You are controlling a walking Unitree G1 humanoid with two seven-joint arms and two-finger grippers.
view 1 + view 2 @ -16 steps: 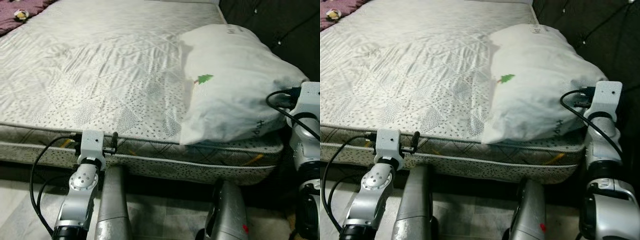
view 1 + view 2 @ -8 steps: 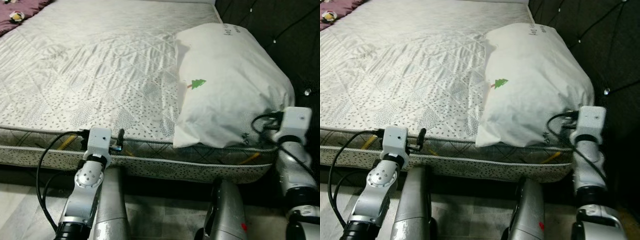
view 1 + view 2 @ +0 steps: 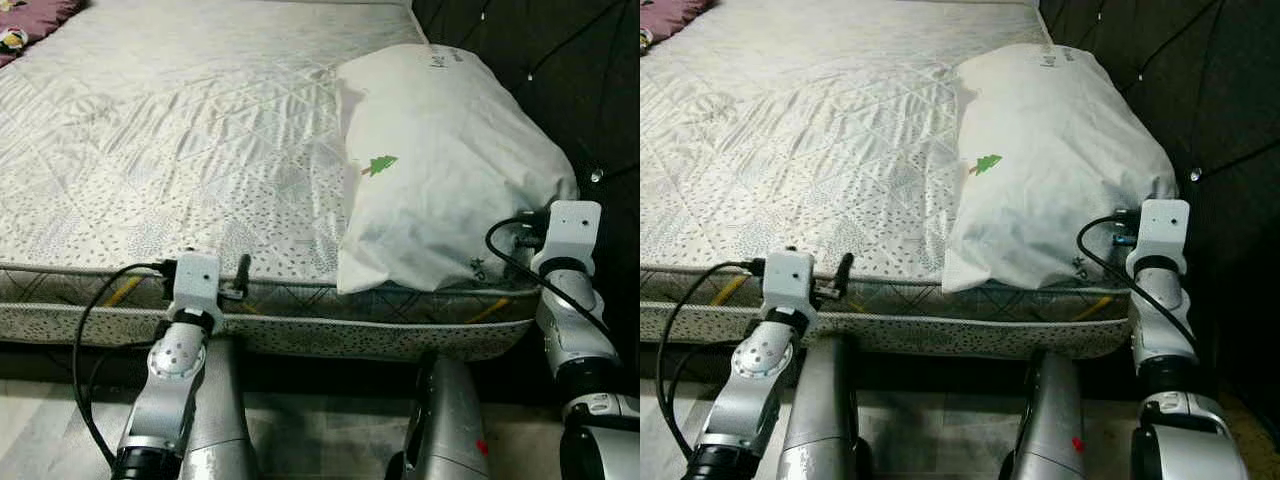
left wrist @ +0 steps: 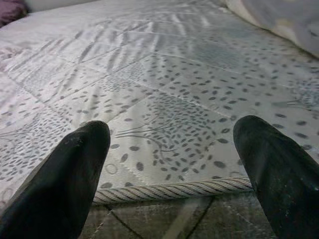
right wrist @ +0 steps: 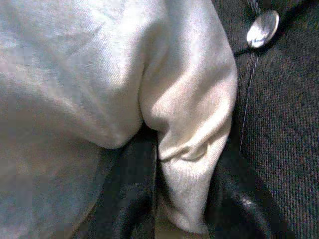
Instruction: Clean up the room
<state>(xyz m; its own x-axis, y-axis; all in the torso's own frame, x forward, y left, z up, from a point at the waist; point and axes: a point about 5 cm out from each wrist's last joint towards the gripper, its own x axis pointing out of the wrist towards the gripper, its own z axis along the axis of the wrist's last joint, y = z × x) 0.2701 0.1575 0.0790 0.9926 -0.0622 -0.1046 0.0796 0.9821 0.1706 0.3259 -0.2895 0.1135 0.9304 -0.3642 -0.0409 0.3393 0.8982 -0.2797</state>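
Note:
A white pillow (image 3: 450, 150) with a small green tree print lies at the right end of the bare quilted mattress (image 3: 180, 130), against the headboard. My right gripper (image 5: 184, 154) is at the pillow's near right corner, shut on a fold of its fabric (image 5: 194, 114); one black finger (image 5: 132, 194) shows on each side of the fold. My left gripper (image 4: 169, 174) is open at the mattress's front edge, level with the piping, holding nothing. In the left eye view its wrist (image 3: 197, 280) sits just before that edge.
A dark button-tufted headboard (image 3: 560, 60) rises right beside the pillow and my right arm. A purple blanket (image 3: 25, 15) with a small toy lies at the far left corner. My silver legs (image 3: 225, 420) stand on the tiled floor below the bed edge.
The camera has shifted, so the bed sits further left in the picture. My right wrist dropped, then rose a little, staying at the pillow's corner. The left arm stays at the mattress edge.

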